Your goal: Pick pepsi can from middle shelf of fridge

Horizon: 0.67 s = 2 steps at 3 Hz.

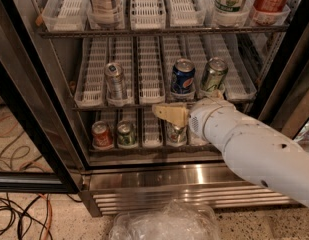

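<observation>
Hovering at the front edge of the middle shelf (148,70), your gripper (167,114) is sitting just below the pepsi can (183,78), grip state unclear; you're likely needing to raise it next.

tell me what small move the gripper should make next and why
Probably raise the gripper a little and move it forward, toward the pepsi can. It sits at the front edge of the middle shelf, below the can, grip state unclear. It points into the fridge, roughly lined up with the can but too low.
</observation>
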Available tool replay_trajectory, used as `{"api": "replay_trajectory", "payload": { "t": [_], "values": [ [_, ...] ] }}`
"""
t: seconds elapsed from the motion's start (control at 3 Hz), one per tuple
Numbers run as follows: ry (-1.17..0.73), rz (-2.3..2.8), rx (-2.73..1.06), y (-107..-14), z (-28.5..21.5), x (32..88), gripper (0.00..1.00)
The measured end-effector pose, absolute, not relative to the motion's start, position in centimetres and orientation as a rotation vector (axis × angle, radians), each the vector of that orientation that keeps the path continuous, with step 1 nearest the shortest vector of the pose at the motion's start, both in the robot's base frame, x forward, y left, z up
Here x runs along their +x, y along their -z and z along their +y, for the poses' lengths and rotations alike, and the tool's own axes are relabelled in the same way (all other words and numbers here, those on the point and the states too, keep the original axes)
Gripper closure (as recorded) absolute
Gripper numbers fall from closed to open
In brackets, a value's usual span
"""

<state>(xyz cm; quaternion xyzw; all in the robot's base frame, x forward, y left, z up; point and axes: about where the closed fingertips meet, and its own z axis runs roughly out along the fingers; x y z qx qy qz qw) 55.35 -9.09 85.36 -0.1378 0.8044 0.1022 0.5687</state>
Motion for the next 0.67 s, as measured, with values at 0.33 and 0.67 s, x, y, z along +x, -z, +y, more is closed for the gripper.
{"api": "replay_trajectory", "payload": {
  "t": [0.33,0.67],
  "values": [
    [-0.23,1.837,-0.255,-85.46,-7.67,57.87,0.19],
    [-0.231,1.836,-0.249,-85.56,-7.62,57.92,0.19]
  ]
}}
